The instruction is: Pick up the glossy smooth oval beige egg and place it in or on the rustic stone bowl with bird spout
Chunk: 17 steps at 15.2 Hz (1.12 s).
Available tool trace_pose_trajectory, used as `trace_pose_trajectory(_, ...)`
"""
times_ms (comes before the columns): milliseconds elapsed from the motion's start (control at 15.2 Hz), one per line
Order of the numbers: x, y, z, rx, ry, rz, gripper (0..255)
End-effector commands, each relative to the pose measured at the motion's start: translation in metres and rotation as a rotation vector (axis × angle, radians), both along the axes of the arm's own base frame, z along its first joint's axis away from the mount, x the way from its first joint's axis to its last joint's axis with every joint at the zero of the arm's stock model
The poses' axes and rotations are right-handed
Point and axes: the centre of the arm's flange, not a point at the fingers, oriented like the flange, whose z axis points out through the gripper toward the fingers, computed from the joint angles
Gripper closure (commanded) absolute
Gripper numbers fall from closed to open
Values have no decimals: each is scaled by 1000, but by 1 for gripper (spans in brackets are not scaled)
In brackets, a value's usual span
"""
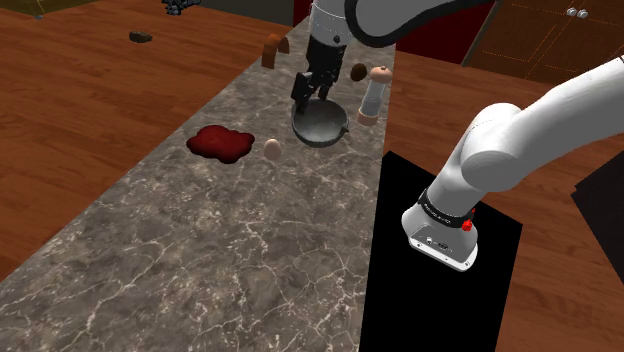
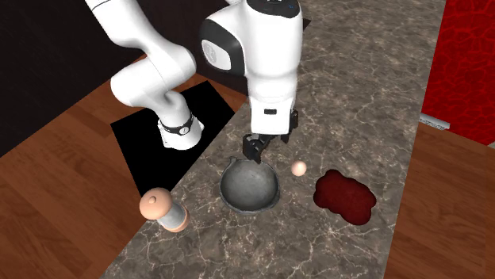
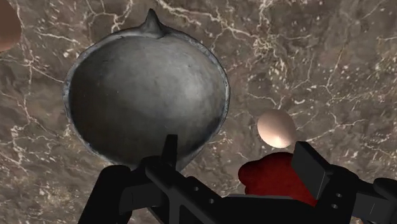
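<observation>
Hovering over the worktop (image 1: 200, 260), the black tool (image 1: 312, 97) hangs just above the rim of the grey stone bowl (image 1: 320, 124). Its fingers are spread apart with nothing pinched between them.

In the wrist view the tool (image 3: 210, 170) looks straight down and the bowl (image 3: 146, 95) lies ahead of it, with its small pointed spout (image 3: 151, 19) on the side away from the fingers.

The beige egg (image 1: 273, 148) sits on the marble near the middle of the worktop's width, just beside the bowl but not touching it. Flanking the egg on its other side is a dark red, blob-shaped patch (image 1: 222, 142), towards the worktop's edge at the shoulder view's left. So the egg (image 2: 298, 168) lies between the bowl (image 2: 251, 189) and the red patch (image 2: 345, 196), close to both and apart from both.

Near the bowl, by the worktop's edge on the stand's side, a mill with a rounded beige cap (image 1: 372, 95) stands upright. The second exterior view has it (image 2: 164, 210) right at that edge.

Further along the worktop are a brown object (image 1: 275, 47) and a small dark oval (image 1: 358, 71), both well apart from the egg.
</observation>
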Motion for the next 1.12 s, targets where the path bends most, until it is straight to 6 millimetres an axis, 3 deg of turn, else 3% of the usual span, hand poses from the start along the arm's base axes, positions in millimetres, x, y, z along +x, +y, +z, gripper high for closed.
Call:
trace_pose_trajectory(0,6,18,-23,9,-5,-6,0)
trace_pose_trajectory(462,33,76,-85,35,-17,-23,0)
trace_pose_trajectory(1056,41,81,-128,36,-18,-24,0)
